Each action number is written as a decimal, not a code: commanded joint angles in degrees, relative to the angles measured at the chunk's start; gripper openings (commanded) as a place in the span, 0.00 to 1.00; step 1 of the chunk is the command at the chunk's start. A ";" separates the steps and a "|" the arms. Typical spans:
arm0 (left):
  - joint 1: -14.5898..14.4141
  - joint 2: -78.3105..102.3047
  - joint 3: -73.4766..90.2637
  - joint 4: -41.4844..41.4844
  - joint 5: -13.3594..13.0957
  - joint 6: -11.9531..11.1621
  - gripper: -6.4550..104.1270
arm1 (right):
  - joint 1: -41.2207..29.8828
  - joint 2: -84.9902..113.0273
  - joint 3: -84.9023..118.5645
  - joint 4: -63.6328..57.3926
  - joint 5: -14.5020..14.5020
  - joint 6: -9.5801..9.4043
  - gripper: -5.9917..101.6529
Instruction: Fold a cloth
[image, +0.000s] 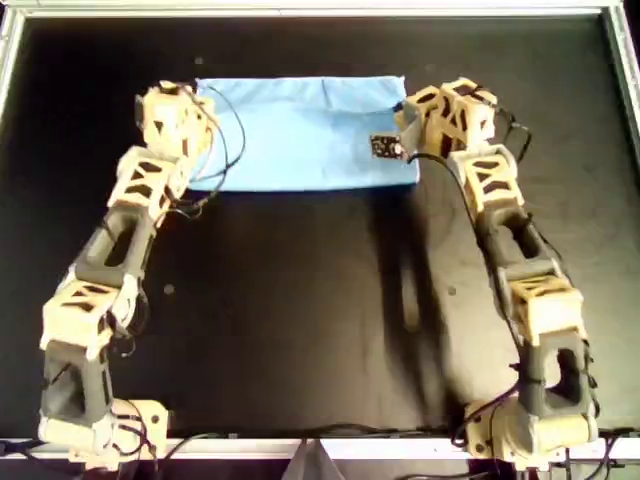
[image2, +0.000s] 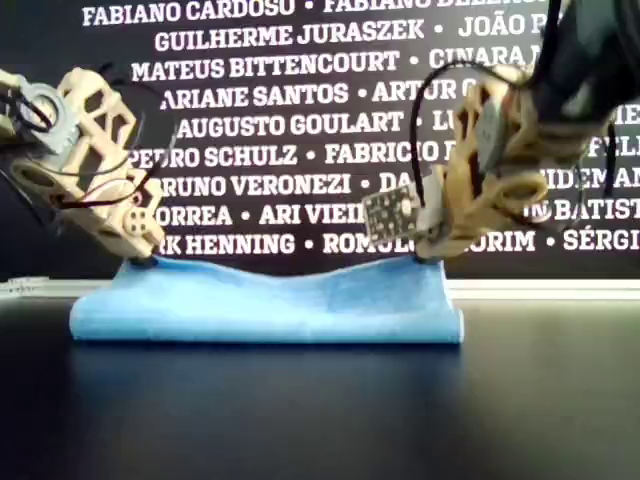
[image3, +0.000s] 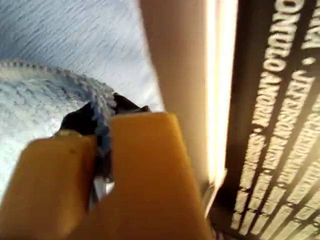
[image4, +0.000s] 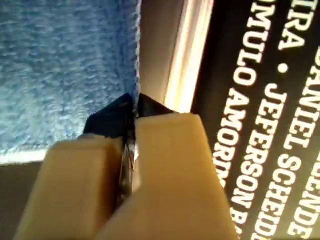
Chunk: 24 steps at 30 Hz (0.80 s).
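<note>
First fold looks done, corners not yet released.
The cloth lies as a doubled strip at 12 o'clock on the table in the overhead view. Left gripper and right gripper are each clamped on a far-edge corner, both arms stretched forward, wrists pitched down. Left to do: release, probably a second fold.

light: bright overhead, arm shadows on dark table | wrist views: blurred, glaring strip

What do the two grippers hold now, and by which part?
Both hold the cloth by its edge: left gripper and right gripper at opposite ends.
</note>
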 joint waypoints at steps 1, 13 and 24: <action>1.23 -0.79 -7.82 -1.41 -0.35 0.44 0.05 | -1.14 0.09 -10.55 -2.64 0.09 0.35 0.07; 1.23 -8.17 -18.11 -1.41 0.44 0.53 0.05 | -2.64 -12.39 -27.77 -2.64 -0.18 0.26 0.08; 1.32 -8.17 -17.49 -1.32 -0.44 0.53 0.35 | -3.34 -15.29 -31.82 -2.64 0.18 0.44 0.45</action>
